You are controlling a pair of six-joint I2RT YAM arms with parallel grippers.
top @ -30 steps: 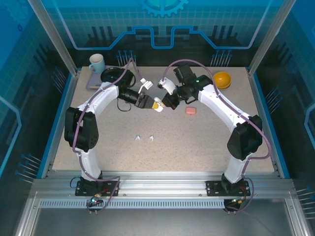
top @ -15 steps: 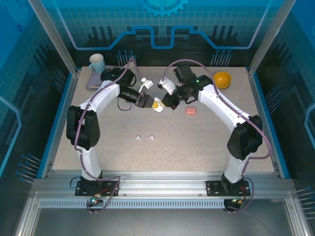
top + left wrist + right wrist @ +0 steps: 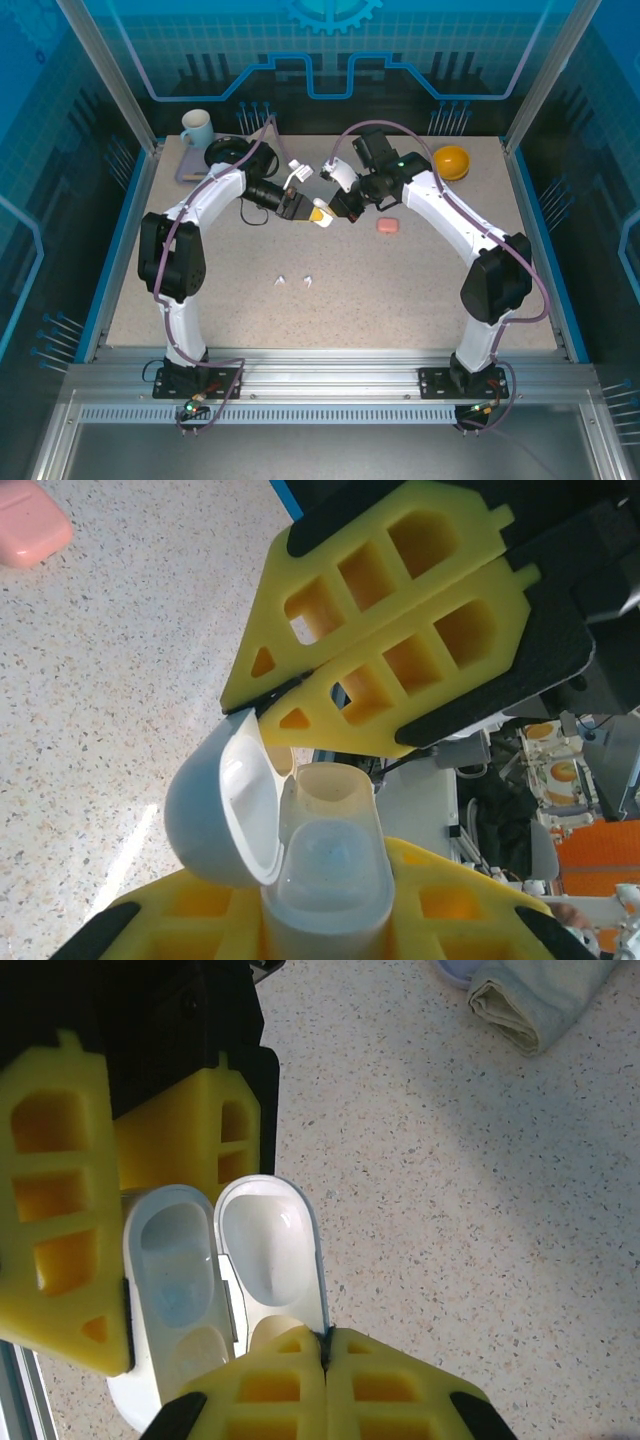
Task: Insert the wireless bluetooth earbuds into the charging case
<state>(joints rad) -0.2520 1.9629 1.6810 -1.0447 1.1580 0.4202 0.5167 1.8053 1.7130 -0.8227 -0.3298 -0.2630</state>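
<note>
Held above the far middle of the speckled table (image 3: 420,300): a small glossy white plastic charging case (image 3: 170,1250), body clamped in the left pincer (image 3: 320,905), lid (image 3: 270,1245) hinged open. Fingers of the right pincer (image 3: 325,1355) pressed together, tips at the lid's rim; pinching it or not, cannot tell. Loose on the table, nearer and well apart: tiny white plastic earbuds (image 3: 307,281). Likely featherlight, hard, slippery; best pinched gently across the bulb, fingertips only.

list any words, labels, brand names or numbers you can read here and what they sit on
No text can be read in any view.
white charging case: blank.
pink case: blank.
mug: no print visible.
back panel: a gear graphic, no letters.
orange and white packaging: printed, too blurred to read.
</note>
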